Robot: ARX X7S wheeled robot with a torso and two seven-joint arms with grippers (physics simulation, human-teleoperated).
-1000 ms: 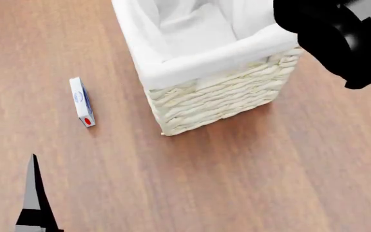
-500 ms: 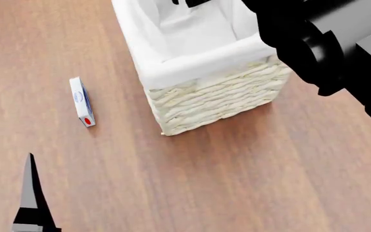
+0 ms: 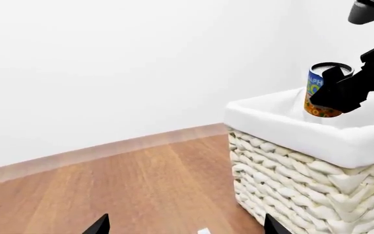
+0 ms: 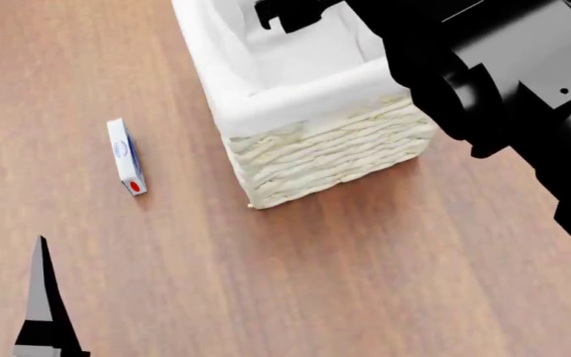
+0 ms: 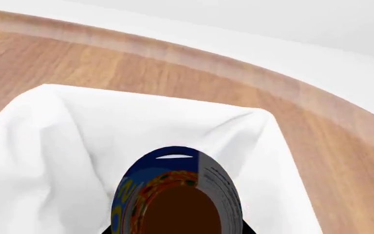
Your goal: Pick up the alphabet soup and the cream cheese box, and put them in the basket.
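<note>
Wood floor [image 4: 365,282], white wall. Right gripper [image 3: 343,90] clamped on blue-and-orange can [image 3: 321,92] above wicker basket [image 4: 335,160]. Cream cheese box [image 4: 126,166] on floor, left of basket. Left gripper [image 3: 183,225] spread wide.

I see even, bright, diffuse light in all three views, with no visible source and no glare. The floor [image 4: 365,282] shows only a soft, faint shadow along the base of the basket [image 4: 326,152]. Its white lining [image 5: 76,136] reads nearly blown out, with pale grey folds. The right arm [image 4: 504,82] renders as flat black without surface detail. Edges are mostly sharp; I detect slight blur and edge distortion in the right wrist view.
</note>
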